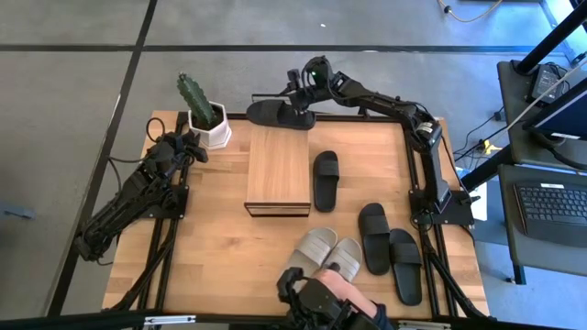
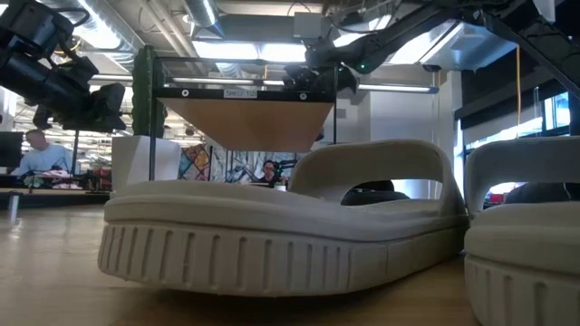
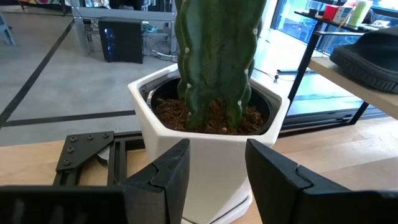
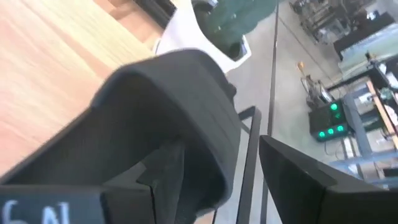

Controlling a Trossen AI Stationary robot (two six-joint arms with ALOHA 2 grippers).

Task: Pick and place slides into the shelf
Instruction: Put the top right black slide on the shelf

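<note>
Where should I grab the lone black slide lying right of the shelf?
Take the lone black slide by its wide strap, coming straight down. It lies flat, sole down, beside the shelf, so the raised strap is probably the easiest part to pinch, one finger beneath it.

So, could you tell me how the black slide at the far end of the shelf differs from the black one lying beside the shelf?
The far black slide is at the right gripper's open fingers, not held; the black slide beside the shelf lies free on the table. The far one lies crosswise to the shelf; the other runs alongside it. Both are black, wide-strapped and outside the shelf.
</note>
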